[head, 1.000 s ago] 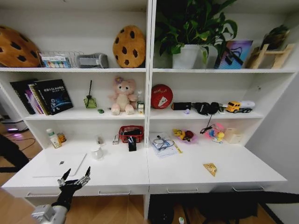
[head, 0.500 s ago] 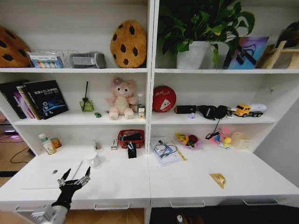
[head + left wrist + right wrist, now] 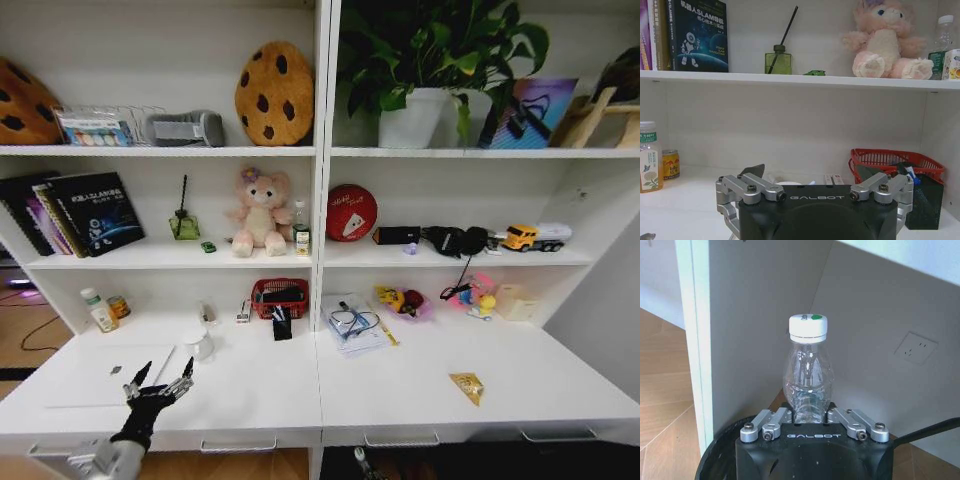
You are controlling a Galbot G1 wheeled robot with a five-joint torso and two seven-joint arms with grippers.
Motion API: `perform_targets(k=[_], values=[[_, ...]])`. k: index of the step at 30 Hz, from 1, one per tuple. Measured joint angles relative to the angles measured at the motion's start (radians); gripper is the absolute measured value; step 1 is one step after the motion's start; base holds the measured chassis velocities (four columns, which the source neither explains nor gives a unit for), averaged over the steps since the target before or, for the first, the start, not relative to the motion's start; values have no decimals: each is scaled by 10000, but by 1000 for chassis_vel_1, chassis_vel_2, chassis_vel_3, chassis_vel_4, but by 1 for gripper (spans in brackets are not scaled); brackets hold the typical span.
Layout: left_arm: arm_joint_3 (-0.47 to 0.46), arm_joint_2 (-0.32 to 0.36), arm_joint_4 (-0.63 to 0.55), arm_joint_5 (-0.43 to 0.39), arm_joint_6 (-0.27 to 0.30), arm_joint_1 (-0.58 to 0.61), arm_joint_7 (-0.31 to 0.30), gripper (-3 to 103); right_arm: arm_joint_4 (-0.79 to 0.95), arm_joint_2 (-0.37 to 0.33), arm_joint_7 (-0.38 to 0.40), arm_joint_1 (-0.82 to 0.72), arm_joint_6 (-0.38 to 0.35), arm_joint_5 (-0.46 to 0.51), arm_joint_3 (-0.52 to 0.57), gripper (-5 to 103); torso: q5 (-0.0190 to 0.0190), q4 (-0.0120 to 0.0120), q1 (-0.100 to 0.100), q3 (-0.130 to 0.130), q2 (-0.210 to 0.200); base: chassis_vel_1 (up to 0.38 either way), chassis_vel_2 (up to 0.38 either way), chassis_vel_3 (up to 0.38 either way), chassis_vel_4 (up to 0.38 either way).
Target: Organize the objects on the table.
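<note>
My left gripper (image 3: 160, 379) hovers open over the front edge of the white table (image 3: 400, 380), next to the slim silver laptop (image 3: 100, 375). In the left wrist view the left gripper (image 3: 810, 172) faces the back wall with nothing between its fingers. A tiny green toy car (image 3: 208, 246) (image 3: 815, 73) sits on the shelf beside the pink bear. A small can (image 3: 119, 306) (image 3: 671, 164) stands at the table's back left. Pens (image 3: 282, 318) (image 3: 910, 172) stick out of a black holder. My right gripper (image 3: 807, 416) is low beside a white panel, shut on a clear plastic bottle (image 3: 807, 360).
A red basket (image 3: 280, 293), a white cup (image 3: 200, 343) and a drink bottle (image 3: 97, 310) stand along the back of the table. Papers with a cable (image 3: 350, 322), small toys (image 3: 400, 297) and a yellow packet (image 3: 466, 385) lie on the right half. Shelves rise behind.
The whole picture shifted as the camera moved closer and slightly right. My left gripper keeps the same open pose at the table's front edge.
</note>
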Motion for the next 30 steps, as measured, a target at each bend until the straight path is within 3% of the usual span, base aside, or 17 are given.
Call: perform_targets(k=[2,3,4,7,8,9,11,14,16,17,19,20,23,24,26,27,30], values=[[0,0,0,0,0,0,0,100,-16,36,33,33,-33,-14,6,27,0,0,0,0,0,0,0,0,0],[0,0,0,0,0,0,0,100,-48,53,58,72,-66,-18,7,37,1,-1,0,0,-1,0,0,0,0],[0,0,0,0,0,0,0,100,-48,53,58,72,-66,-18,7,37,1,-1,0,0,-1,0,0,0,0],[0,0,0,0,0,0,0,100,-150,63,175,141,-115,-36,-10,59,-1,-1,0,0,0,0,0,0,0],[0,0,0,0,0,0,0,100,-150,63,175,141,-115,-36,-10,59,-1,-1,0,0,0,0,0,0,0],[0,0,0,0,0,0,0,100,-134,92,195,160,-154,-36,-11,70,0,-1,0,0,0,0,0,0,0],[0,0,0,0,0,0,0,100,-43,107,228,172,-298,-3,-10,80,1,-1,0,-1,0,0,0,0,0],[0,0,0,0,0,-1,0,100,157,108,234,108,-568,159,-12,86,0,0,1,0,0,0,0,0,0],[0,0,0,0,0,-1,0,100,721,128,134,-221,-1432,827,-18,96,1,0,1,-1,-1,0,0,0,0],[0,0,0,0,0,-1,0,100,721,128,134,-221,-1432,827,-18,96,1,0,1,-1,-1,0,0,0,0],[0,0,0,0,0,0,0,100,1347,135,-151,-668,-2599,1627,-23,100,1,-1,0,-1,0,0,0,0,0],[0,0,0,0,0,0,0,100,1347,135,-151,-668,-2599,1627,-23,100,1,-1,0,-1,0,0,0,0,0],[1,0,0,0,1,0,0,100,2085,10,-76,-1368,-4089,2660,-49,100,4,-2,0,-1,0,0,0,0,0],[1,0,0,0,1,0,0,100,2085,10,-76,-1368,-4089,2660,-49,100,4,-2,0,-1,0,0,0,0,0],[0,0,0,0,0,0,0,100,3517,-290,87,-2254,-5373,3563,-54,100,2,-1,1,-1,0,0,0,0,0],[0,0,0,0,0,0,0,100,3517,-290,87,-2254,-5373,3563,-54,100,2,-1,1,-1,0,0,0,0,0],[1,0,0,0,0,0,0,100,6083,-888,330,-3937,-6532,4247,39,100,0,-2,0,-1,0,0,0,0,0]])
